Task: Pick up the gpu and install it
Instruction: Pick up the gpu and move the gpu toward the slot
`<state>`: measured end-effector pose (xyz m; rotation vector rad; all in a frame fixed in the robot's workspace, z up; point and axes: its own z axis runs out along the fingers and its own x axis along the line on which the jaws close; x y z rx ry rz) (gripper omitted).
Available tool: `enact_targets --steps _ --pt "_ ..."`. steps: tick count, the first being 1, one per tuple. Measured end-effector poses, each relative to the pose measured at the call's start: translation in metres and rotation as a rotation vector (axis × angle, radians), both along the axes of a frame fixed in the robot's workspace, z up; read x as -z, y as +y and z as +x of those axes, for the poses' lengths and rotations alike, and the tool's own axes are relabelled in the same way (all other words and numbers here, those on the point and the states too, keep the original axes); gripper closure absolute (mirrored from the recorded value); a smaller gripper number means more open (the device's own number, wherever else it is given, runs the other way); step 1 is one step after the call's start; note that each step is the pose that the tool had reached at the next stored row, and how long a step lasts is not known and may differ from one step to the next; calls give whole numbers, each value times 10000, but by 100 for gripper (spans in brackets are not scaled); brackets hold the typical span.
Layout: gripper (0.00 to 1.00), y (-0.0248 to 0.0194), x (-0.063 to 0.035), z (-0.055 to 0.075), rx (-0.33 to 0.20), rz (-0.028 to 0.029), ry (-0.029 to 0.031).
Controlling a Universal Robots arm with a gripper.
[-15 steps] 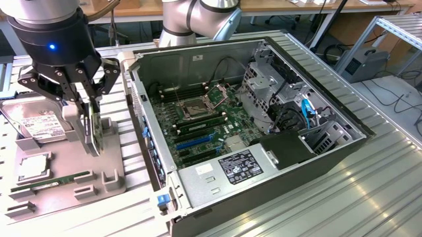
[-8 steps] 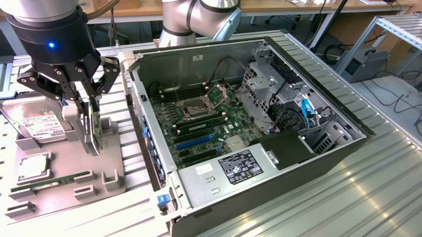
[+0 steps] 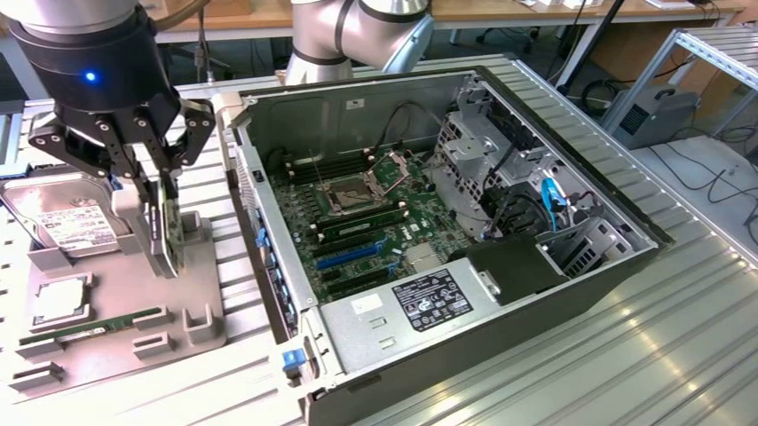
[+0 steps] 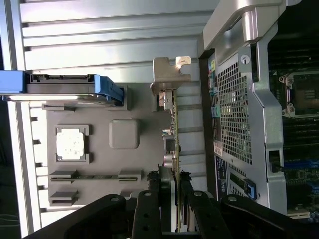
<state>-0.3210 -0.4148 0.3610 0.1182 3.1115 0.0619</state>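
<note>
Pincer (image 3: 152,200) status, exterior view: you see it clamped on the thin flat black gpu (image 3: 167,238), which stands on edge in the grey moulded holder tray (image 3: 204,306) on the ribbed metal counter (image 3: 663,355), beside the open computer case (image 3: 355,102). Wrist view: you see the gpu (image 4: 175,124) edge-on between both fingers (image 4: 185,185), its silver metal bracket (image 4: 169,74) at the far end.
</note>
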Motion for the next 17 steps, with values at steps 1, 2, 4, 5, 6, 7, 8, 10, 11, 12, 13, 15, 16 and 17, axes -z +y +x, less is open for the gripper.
enact_targets --steps 1,2,4,5,6,7,8,10,11,12,13,15,16,17 --pt "73 0 -4 0 0 0 -1" --pt "73 0 -9 0 0 0 0" --pt "73 0 -17 0 0 0 -1" --pt "73 0 -21 0 0 0 0" --pt "73 0 -25 0 0 0 0" --pt "73 0 -28 0 0 0 0" --pt "73 0 -33 0 0 0 0" --pt "73 0 -42 0 0 1 -1" --pt "73 0 -46 0 0 0 0" --pt "73 0 -49 0 0 1 0" --pt "73 0 -53 0 0 0 0" --pt "73 0 -59 0 0 0 0" --pt "73 0 -62 0 0 1 -1" --pt "73 0 -66 0 0 0 0"
